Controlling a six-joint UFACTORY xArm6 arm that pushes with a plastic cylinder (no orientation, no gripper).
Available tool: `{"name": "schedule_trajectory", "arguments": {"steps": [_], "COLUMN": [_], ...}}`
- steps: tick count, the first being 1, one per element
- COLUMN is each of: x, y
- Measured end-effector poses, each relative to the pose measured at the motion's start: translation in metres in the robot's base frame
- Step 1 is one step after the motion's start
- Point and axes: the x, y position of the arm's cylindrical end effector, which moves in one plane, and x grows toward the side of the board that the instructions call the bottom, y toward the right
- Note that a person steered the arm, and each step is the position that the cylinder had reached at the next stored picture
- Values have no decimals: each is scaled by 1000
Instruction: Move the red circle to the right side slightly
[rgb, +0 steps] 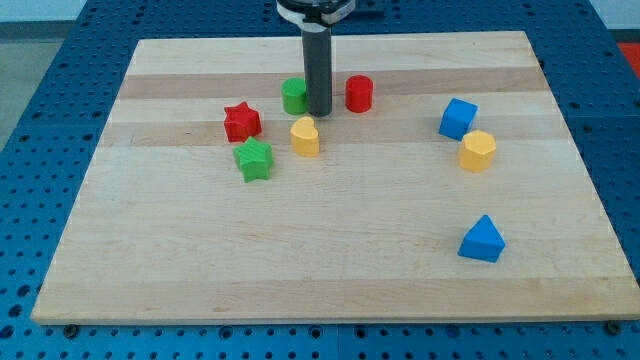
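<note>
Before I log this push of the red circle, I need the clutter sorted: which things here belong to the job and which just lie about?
Job:
red circle
my tip, just to the view's left of it

Lying about:
green cylinder
red star
green star
yellow heart
blue cube
yellow block
blue triangle

One camera only, looking down at a slant from above the board's (330, 270) near edge, facing toward its far edge. It stands back enough to take in the whole wooden board and a rim of the blue pegged table (40, 60) around it. The rod (318, 70) enters from the view's top, its upper part cut off.
</note>
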Motion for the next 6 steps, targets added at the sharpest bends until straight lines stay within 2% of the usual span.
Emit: {"name": "schedule_trajectory", "arguments": {"steps": [3, 6], "x": [-19, -15], "y": [0, 1]}}
